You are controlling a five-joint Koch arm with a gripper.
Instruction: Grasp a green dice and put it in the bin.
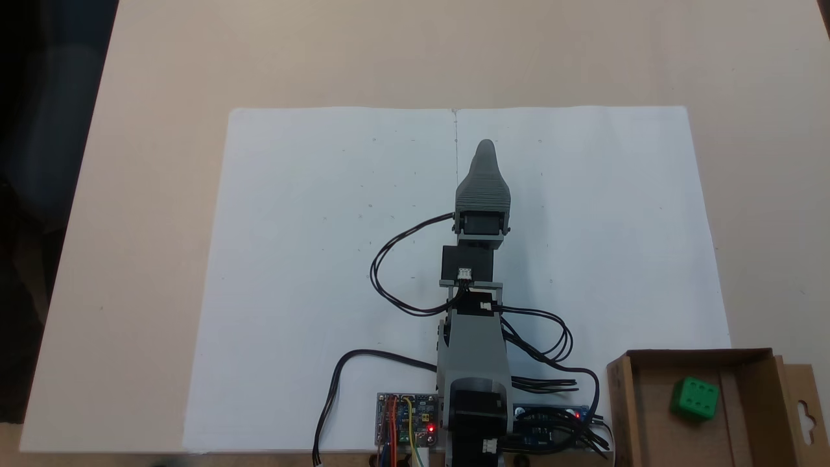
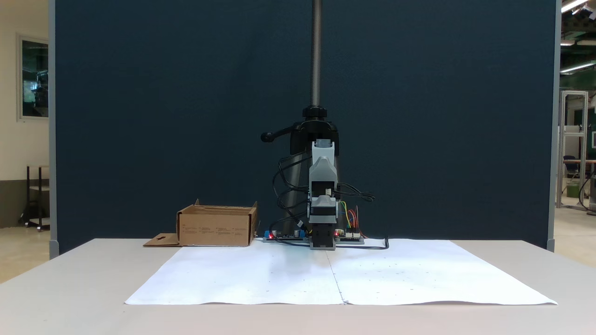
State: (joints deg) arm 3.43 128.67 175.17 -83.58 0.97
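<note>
The green dice (image 1: 695,397) lies inside the bin (image 1: 752,389), a shallow brown cardboard box at the lower right of a fixed view, beside the arm's base. In the other fixed view the bin (image 2: 216,226) stands left of the arm and its walls hide the dice. My gripper (image 1: 485,148) reaches out low over the middle of the white paper, well away from the bin. Its grey upper jaw covers the lower one, so the gap between them is hidden. From the front the gripper (image 2: 322,241) is a small dark stack with nothing seen in it.
A large white paper sheet (image 1: 311,259) covers the tan table. Circuit boards (image 1: 405,418) and black cables (image 1: 389,272) lie around the arm's base. The bin's flap (image 1: 807,408) with a hang-hole sticks out to the right. A dark blue screen (image 2: 139,116) stands behind the arm.
</note>
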